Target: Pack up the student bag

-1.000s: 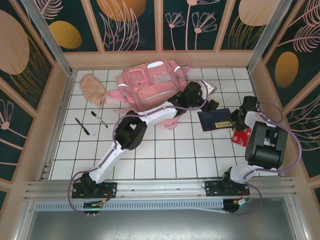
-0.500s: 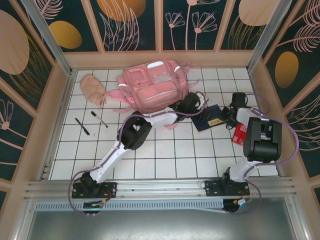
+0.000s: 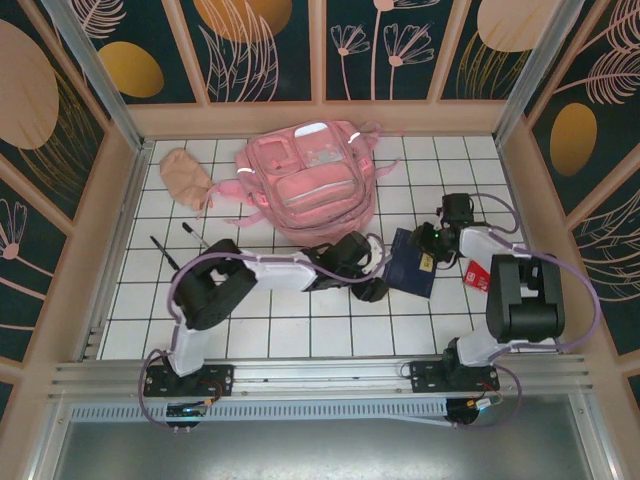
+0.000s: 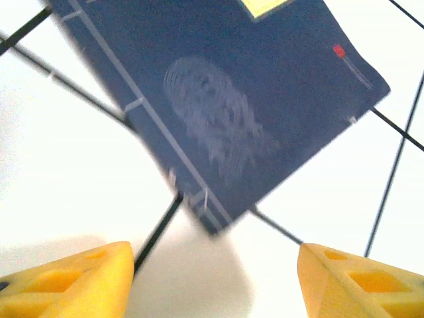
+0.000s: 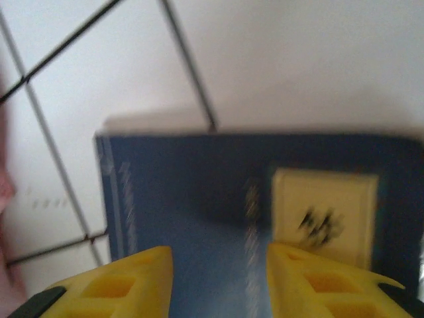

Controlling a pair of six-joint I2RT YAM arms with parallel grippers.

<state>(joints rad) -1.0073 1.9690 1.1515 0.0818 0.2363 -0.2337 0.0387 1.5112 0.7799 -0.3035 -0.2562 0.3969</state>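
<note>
Pink fabric showed at the upper middle of the top view, where the student bag (image 3: 305, 180) lay flat on the white tiled table (image 3: 330, 320). Below it and to the right, a dark blue book (image 3: 412, 262) lay tilted on the tiles. The left gripper (image 4: 215, 265) stood partly open just beside the lower corner of the book and held nothing. The right gripper (image 5: 218, 265) was partly open over the book's cover, near its pale label (image 5: 324, 212); whether the fingertips touched the cover I could not tell. A peach pouch (image 3: 185, 178) lay left of the bag.
</note>
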